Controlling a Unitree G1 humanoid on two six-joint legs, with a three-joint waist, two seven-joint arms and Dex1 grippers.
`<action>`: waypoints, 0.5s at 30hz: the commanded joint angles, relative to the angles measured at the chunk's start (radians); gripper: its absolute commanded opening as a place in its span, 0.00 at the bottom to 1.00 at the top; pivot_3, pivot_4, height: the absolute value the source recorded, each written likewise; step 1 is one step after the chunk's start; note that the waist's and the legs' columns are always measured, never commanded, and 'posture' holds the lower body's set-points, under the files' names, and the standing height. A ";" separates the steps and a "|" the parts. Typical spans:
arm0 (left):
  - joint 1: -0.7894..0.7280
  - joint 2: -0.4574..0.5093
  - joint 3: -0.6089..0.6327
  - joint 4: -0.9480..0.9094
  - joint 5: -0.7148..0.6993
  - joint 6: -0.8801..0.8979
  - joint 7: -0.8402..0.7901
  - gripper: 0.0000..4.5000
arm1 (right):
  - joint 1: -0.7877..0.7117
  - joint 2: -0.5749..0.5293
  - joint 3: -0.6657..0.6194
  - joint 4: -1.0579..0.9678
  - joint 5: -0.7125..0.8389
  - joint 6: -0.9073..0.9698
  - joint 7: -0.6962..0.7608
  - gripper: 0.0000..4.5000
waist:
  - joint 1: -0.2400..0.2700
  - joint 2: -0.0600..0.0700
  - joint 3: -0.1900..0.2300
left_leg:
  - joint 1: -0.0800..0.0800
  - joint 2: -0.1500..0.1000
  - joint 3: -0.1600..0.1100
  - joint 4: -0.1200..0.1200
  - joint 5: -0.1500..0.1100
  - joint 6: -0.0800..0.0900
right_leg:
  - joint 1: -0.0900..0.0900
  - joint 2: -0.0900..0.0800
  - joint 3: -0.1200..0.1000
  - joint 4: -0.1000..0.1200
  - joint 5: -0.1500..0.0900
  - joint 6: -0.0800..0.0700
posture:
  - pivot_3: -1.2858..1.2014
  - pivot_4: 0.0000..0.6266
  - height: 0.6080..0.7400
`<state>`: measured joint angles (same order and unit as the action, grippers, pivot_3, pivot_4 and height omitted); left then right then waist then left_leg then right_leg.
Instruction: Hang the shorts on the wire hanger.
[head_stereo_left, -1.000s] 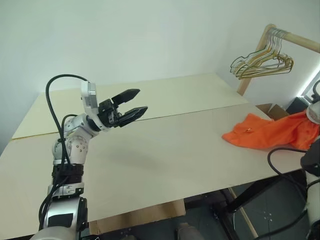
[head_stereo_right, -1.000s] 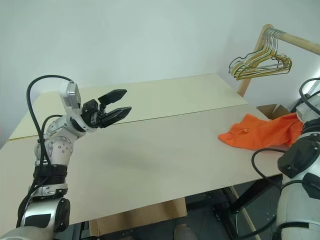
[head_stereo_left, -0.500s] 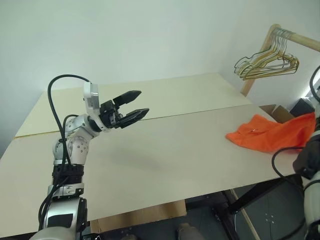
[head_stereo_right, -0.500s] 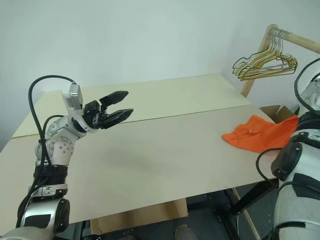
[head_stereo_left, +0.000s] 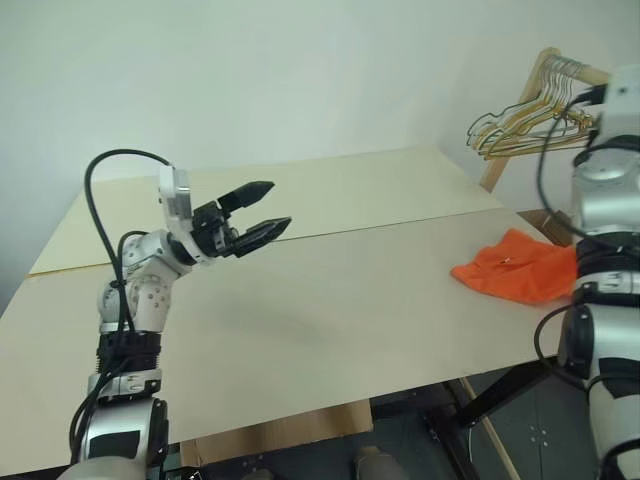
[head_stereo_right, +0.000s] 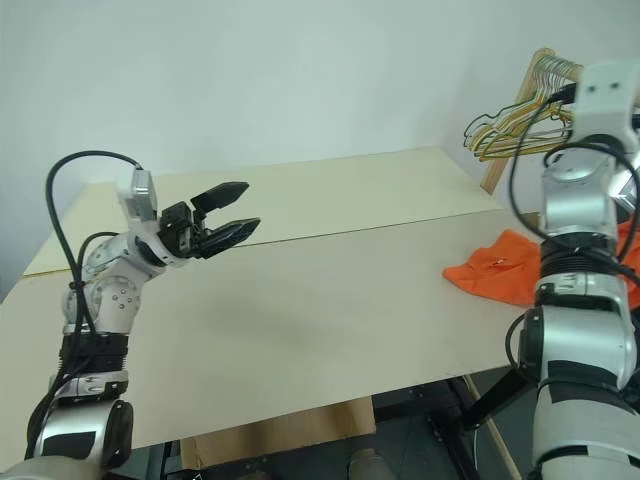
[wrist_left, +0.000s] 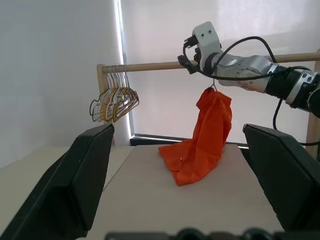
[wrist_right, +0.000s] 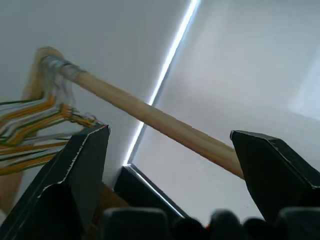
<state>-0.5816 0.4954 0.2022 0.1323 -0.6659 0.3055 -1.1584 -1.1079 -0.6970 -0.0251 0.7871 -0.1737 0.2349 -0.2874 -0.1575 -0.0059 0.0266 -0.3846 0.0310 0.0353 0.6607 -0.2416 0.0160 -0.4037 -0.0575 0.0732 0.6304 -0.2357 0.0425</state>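
The orange shorts (wrist_left: 210, 130) hang in a long drape from just under the wooden rod (wrist_left: 150, 66), and their lower part lies bunched on the table's right edge (head_stereo_left: 512, 270). A thin hook (wrist_left: 214, 86) seems to carry their top; the rest of the wire hanger is hidden in the fabric. My right gripper (wrist_left: 189, 54) is raised beside the rod, left of the shorts' top, open and empty. Through its wide-apart fingers (wrist_right: 80, 170) the rod (wrist_right: 165, 125) crosses. My left gripper (head_stereo_left: 278, 205) hovers open and empty over the table's left side, far from the shorts.
A bunch of yellowish wire hangers (head_stereo_left: 520, 125) hangs at the rod's end by the slanted wooden post (head_stereo_left: 495, 165). The wide pale table (head_stereo_left: 330, 290) runs between my arms. My right arm (head_stereo_right: 575, 230) stands upright in front of the shorts.
My right arm has swung up from beside the table's right edge to the rod and now stands in front of part of the shorts. My left arm has stayed put.
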 joint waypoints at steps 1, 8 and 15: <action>0.023 0.057 0.052 -0.048 0.002 -0.005 0.023 1.00 | 0.025 0.019 0.049 -0.124 0.016 -0.025 0.215 0.99 | 0.004 0.000 0.000 | 0.000 0.000 -0.001 0.000 0.000 0.000 | 0.000 0.000 0.000 0.000 0.000 0.000 | 0.51 0.00 1.00; 0.156 0.164 0.137 -0.150 -0.009 0.032 0.098 1.00 | 0.191 0.048 0.126 -0.396 0.077 -0.031 0.603 0.99 | 0.036 0.000 0.000 | -0.001 0.000 -0.006 0.000 0.000 0.000 | 0.000 0.000 -0.002 0.000 0.000 0.000 | 0.55 0.00 1.00; 0.338 0.240 0.218 -0.290 -0.031 0.093 0.143 1.00 | 0.336 0.042 0.148 -0.555 0.163 -0.049 0.894 0.99 | 0.118 -0.001 0.001 | 0.000 0.001 -0.006 0.000 0.000 0.000 | -0.001 0.000 -0.004 0.002 0.000 -0.001 | 0.58 0.00 1.00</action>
<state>-0.2530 0.7160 0.3843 -0.1093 -0.6779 0.3890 -1.0268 -0.7736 -0.6402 0.1405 0.2962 -0.0464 0.2171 0.5438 -0.0394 -0.0072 0.0273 -0.3843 0.0321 0.0303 0.6608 -0.2417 0.0160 -0.4043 -0.0575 0.0694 0.6320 -0.2354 0.0418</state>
